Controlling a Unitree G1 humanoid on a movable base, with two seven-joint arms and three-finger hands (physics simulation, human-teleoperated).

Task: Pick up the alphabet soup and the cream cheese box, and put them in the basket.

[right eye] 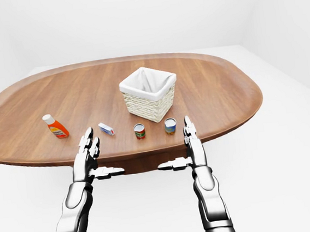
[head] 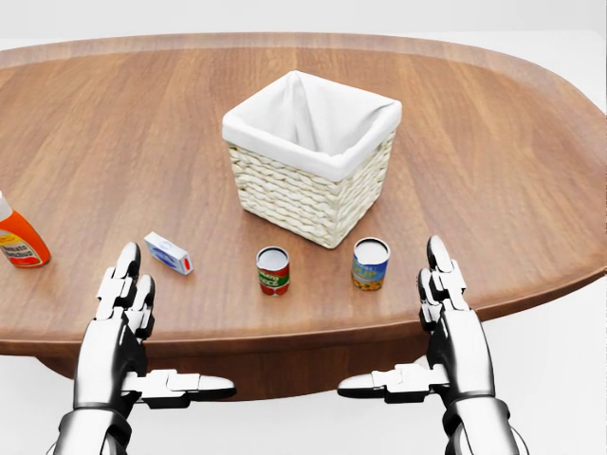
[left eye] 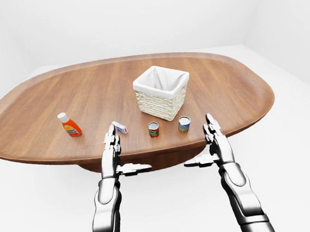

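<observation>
The cream cheese box (head: 168, 253), small and blue and white, lies flat on the wooden table (head: 493, 171), just above my left hand. Two small cans stand below the basket: one with a red and green label (head: 273, 270), one with a blue and yellow label (head: 370, 263). Their labels are too small to read, so I cannot tell which is the alphabet soup. The woven basket (head: 303, 204) with a white liner stands upright behind them. My left hand (head: 175, 322) and right hand (head: 389, 318) hover open at the table's near edge, holding nothing.
An orange sauce bottle (left eye: 69, 125) lies at the left of the table, half cut off in the head view. The oval table's near edge (head: 285, 332) runs right under my fingers. White floor surrounds the table.
</observation>
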